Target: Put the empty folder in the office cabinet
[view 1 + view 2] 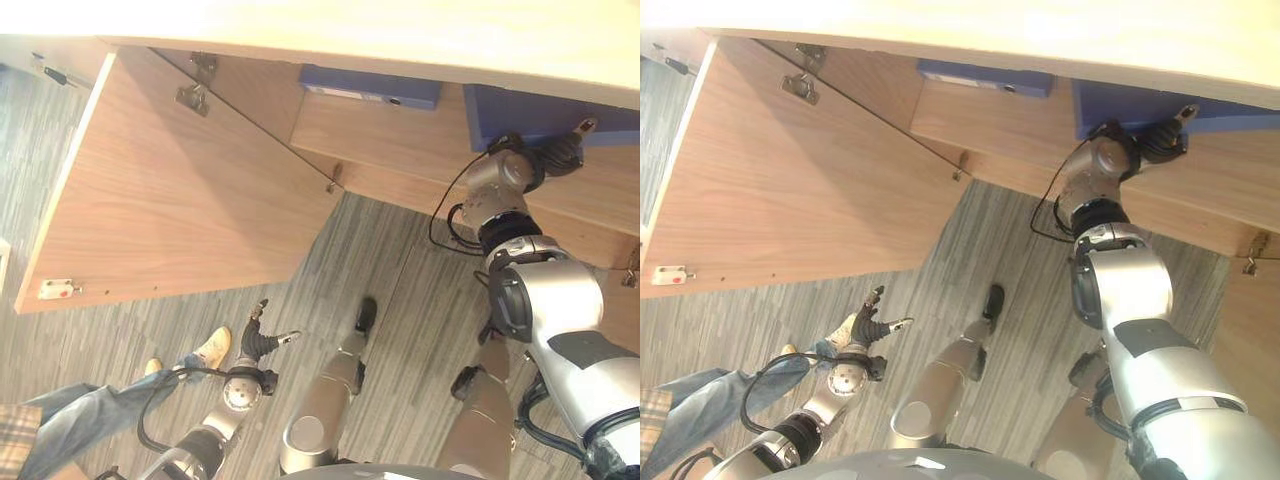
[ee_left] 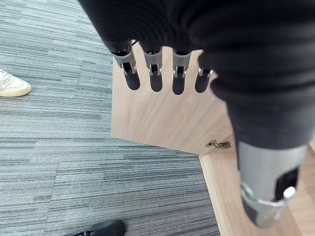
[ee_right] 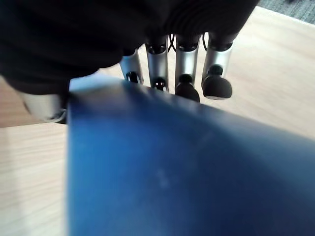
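Folder: the flat dark-blue folder (image 1: 1140, 108) lies on the light wooden cabinet shelf (image 1: 1020, 135), near its front edge on the robot's right.
Right hand: the right hand (image 1: 1145, 145) rests at the folder's front edge; in its wrist view the blue folder sits between the thumb and the fingers, which are bent only slightly. The hand is closed on the folder and grips it.
Left hand: the left hand (image 1: 258, 340) hangs low over the grey striped carpet (image 1: 400, 300), fingers straight, holding nothing.
Step in hand: probably seating the folder fully on the shelf. Push flat and straight along the shelf board so the cover does not buckle, then draw the fingers back level.
Edges: the overhanging pale cabinet top (image 1: 400, 40) sits just above; keep the wrist low.
Open room: a second blue folder (image 1: 370, 88) lies further left on the shelf, well apart. The open wooden cabinet door (image 1: 170, 200) swings out to the left, clear of the right arm.
Bystander: a person's shoe (image 1: 212, 348) stands near the left hand.
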Tool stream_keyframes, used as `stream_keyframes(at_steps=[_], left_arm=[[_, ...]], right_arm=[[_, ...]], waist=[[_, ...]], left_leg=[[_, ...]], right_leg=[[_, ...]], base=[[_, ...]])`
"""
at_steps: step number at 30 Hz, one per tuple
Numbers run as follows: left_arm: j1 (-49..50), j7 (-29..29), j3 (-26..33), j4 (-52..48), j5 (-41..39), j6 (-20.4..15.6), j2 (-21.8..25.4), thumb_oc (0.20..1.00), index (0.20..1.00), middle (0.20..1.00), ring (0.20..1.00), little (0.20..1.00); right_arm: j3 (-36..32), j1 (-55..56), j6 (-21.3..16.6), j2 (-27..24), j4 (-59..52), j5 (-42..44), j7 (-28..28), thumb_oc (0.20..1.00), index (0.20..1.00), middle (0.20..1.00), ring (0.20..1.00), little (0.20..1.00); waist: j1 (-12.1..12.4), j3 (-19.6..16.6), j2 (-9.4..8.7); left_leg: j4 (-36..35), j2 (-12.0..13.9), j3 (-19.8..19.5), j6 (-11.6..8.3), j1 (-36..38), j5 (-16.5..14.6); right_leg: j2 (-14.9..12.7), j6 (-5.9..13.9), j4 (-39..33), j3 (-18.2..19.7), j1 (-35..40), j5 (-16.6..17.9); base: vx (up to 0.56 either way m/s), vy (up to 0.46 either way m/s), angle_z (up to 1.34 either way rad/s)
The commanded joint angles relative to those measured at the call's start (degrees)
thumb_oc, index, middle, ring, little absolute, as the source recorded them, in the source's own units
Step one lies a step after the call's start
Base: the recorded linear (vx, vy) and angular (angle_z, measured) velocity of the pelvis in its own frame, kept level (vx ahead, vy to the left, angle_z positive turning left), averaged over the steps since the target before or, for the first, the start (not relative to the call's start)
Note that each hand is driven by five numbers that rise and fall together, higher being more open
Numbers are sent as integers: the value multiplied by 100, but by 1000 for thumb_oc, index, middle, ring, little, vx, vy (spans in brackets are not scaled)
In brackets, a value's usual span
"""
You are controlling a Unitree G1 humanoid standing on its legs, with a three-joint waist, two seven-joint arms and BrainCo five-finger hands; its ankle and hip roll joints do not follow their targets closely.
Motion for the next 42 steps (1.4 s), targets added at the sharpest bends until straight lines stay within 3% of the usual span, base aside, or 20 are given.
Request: stream_keyframes(at_steps=[1,4,9,18,25,35,36,37,38,42], left_arm=[[-137,70,-382,-29,-62,-105,392,1000,1000,1000,1000,1000],[-124,59,-388,-41,-65,-98,383,1000,1000,1000,1000,1000],[-29,13,-310,-85,-147,-26,392,1000,1000,1000,1000,1000],[76,4,-189,-156,-299,12,418,1000,1000,1000,1000,1000],[44,12,-134,-193,-390,9,407,1000,1000,1000,1000,1000],[32,31,106,-212,-483,66,467,1000,1000,1000,1000,1000],[38,34,123,-231,-477,67,480,1000,1000,1000,1000,1000],[32,37,136,-235,-473,75,485,1000,1000,1000,1000,1000],[40,39,151,-243,-464,74,500,1000,1000,1000,1000,1000],[38,47,154,-254,-462,86,528,1000,1000,1000,1000,1000]], right_arm=[[276,-572,-34,-502,52,215,119,200,200,200,200,200],[314,-653,-11,-616,122,266,157,200,200,200,200,200],[248,-1018,22,-1310,443,1085,308,200,200,200,200,200],[376,-1440,41,-1890,629,1505,227,200,200,200,200,200],[639,-1572,133,-1872,514,1083,73,200,200,200,200,200],[1151,-1714,710,-1320,710,549,456,200,200,200,200,200],[1160,-1710,728,-1246,713,556,485,222,222,222,222,222],[1186,-1703,760,-1186,722,525,511,542,542,542,542,542],[1187,-1681,785,-1124,726,497,532,1000,1000,1000,1000,1000],[1225,-1649,841,-1021,773,450,532,1000,1000,1000,1000,1000]], waist=[[315,-35,59],[343,-66,94],[463,-188,254],[491,-260,313],[485,-217,294],[475,-171,222],[504,-173,230],[477,-155,205],[461,-147,188],[464,-130,158]], left_leg=[[147,271,50,-82,582,-857],[95,292,48,-90,582,-835],[-108,381,72,-126,589,-795],[-247,407,131,-150,537,-724],[-295,420,218,-168,482,-672],[-283,429,325,-183,472,-678],[-263,462,348,-182,503,-739],[-267,433,345,-187,486,-698],[-267,423,352,-187,488,-696],[-232,397,361,-184,484,-716]], right_leg=[[-247,699,-5,593,22,-190],[-240,697,9,586,-10,-204],[-205,719,70,578,-147,-313],[-168,682,199,646,-409,-357],[-123,657,256,708,-590,-390],[-70,626,262,742,-645,-364],[-32,635,253,742,-609,-396],[-59,624,228,739,-616,-345],[-71,630,204,727,-603,-324],[-78,631,148,717,-550,-291]], base=[[0,0,0],[19,0,0],[41,4,2],[23,12,0],[-1,-2,-7],[-3,-1,-1],[-22,1,-4],[-25,2,-7],[-37,1,-6],[-24,11,-4]])
